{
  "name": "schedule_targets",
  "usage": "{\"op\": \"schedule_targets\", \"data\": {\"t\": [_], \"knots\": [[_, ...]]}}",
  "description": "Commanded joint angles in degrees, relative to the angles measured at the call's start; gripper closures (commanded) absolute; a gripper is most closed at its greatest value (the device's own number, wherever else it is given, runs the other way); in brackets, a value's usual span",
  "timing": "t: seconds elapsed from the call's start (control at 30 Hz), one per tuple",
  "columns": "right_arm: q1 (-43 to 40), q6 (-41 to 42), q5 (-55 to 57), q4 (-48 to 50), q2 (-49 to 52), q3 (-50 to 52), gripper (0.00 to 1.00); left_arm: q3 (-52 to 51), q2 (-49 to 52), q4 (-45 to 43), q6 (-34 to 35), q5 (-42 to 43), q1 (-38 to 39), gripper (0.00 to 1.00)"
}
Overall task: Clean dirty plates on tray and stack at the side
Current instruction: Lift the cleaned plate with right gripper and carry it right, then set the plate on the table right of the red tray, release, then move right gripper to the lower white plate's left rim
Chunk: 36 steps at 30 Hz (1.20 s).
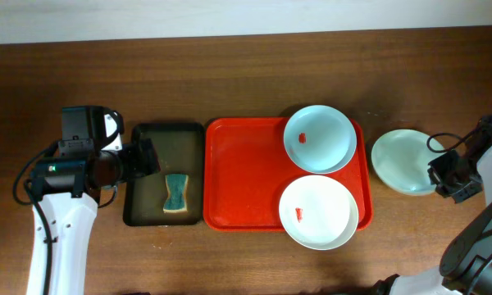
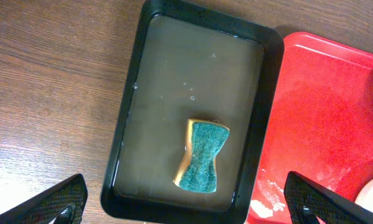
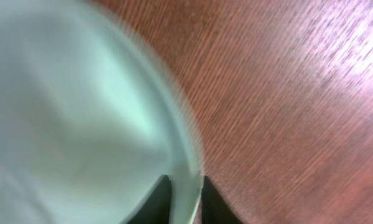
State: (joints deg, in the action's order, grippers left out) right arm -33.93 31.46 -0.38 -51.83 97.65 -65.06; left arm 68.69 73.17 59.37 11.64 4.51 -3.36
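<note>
**One plate off the tray, two left to clean**

The left claw (image 1: 151, 156) hangs wide open and empty over the dark tray (image 1: 139, 215). In that tray's water the sponge (image 1: 175, 193) lies toward 5 o'clock.

The red tray (image 1: 238, 180) carries two plates, each with a red smear: one plate (image 1: 320, 141) at 1 o'clock and another plate (image 1: 320, 213) at 5 o'clock. Neither looks wiped yet.

At 3 o'clock from the red tray, the third plate (image 1: 400, 160) sits on the worktop (image 1: 66, 65). No smear shows on it, so the side stack looks just begun.

The right claw (image 3: 184, 186) straddles the third plate's rim at 4 o'clock. It is pinching the rim.
</note>
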Motion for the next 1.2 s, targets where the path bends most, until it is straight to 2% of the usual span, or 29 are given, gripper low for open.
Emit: {"op": "schedule_targets", "data": {"t": [0.0, 0.1, 0.13, 0.2, 0.3, 0.43, 0.5, 0.53, 0.6, 0.67, 0.7, 0.77, 0.87, 0.9, 0.97, 1.03, 1.1, 1.17], "knots": [[0.4, -4.3, -4.3, 0.7, -0.7, 0.8, 0.71, 0.8, -0.5, 0.1, 0.3, 0.6, -0.2, 0.01], [2.8, -15.0, -13.2, 1.3, -0.7, 0.8, 0.47, 0.8, -0.5, 0.1, 0.3, 0.6, -0.2, 0.01], [4.3, -15.7, -13.2, 1.3, -0.7, 0.8, 0.47, 0.8, -0.5, 0.1, 0.3, 0.6, -0.2, 0.01], [8.5, -18.4, -13.2, 0.9, -0.7, 0.1, 0.48, 0.8, -0.5, 0.1, 0.3, 0.6, -0.2, 0.01], [17.9, -23.2, -13.0, -2.1, -0.7, -3.9, 0.58, 0.8, -0.5, 0.1, 0.3, 0.6, -0.2, 0.01], [34.1, -28.3, -12.9, -6.8, -0.7, -9.2, 0.58, 0.8, -0.5, 0.1, 0.3, 0.6, -0.2, 0.01], [42.3, -28.3, -13.2, -8.0, -0.7, -9.5, 0.63, 0.8, -0.5, 0.1, 0.3, 0.6, -0.2, 0.01], [46.0, -28.2, -13.2, -8.2, -0.7, -9.5, 0.72, 0.8, -0.5, 0.1, 0.3, 0.6, -0.2, 0.01], [54.1, -27.9, -13.5, -8.9, -0.7, -9.5, 0.81, 0.8, -0.5, 0.1, 0.3, 0.6, -0.2, 0.01], [60.6, -24.9, -13.6, -8.9, -0.7, -9.4, 0.81, 0.8, -0.5, 0.1, 0.3, 0.6, -0.2, 0.01], [66.6, -20.8, -13.6, -7.5, -0.7, -9.0, 0.92, 0.8, -0.5, 0.1, 0.3, 0.6, -0.2, 0.01], [71.0, -17.3, -13.6, -4.4, -0.7, -8.2, 0.96, 0.8, -0.5, 0.1, 0.3, 0.6, -0.2, 0.01], [77.2, -12.6, -12.7, 4.9, -0.6, -5.9, 0.96, 0.8, -0.5, 0.1, 0.3, 0.6, -0.2, 0.01], [79.9, -10.5, -12.6, 9.3, -0.4, -4.8, 0.90, 0.8, -0.5, 0.1, 0.3, 0.6, -0.2, 0.01], [82.9, -11.1, -11.8, 11.8, -0.2, -4.0, 0.77, 0.8, -0.5, 0.1, 0.3, 0.6, -0.2, 0.01], [87.0, -16.3, -9.4, 12.0, 0.1, -3.7, 0.73, 0.8, -0.5, 0.1, 0.3, 0.6, -0.2, 0.01], [90.0, -21.7, -7.3, 12.0, 0.2, -3.4, 0.73, 0.8, -0.5, 0.1, 0.3, 0.6, -0.2, 0.01], [93.7, -30.3, -3.2, 12.3, 0.2, -1.6, 0.72, 0.8, -0.5, 0.1, 0.3, 0.6, -0.2, 0.01]]}}
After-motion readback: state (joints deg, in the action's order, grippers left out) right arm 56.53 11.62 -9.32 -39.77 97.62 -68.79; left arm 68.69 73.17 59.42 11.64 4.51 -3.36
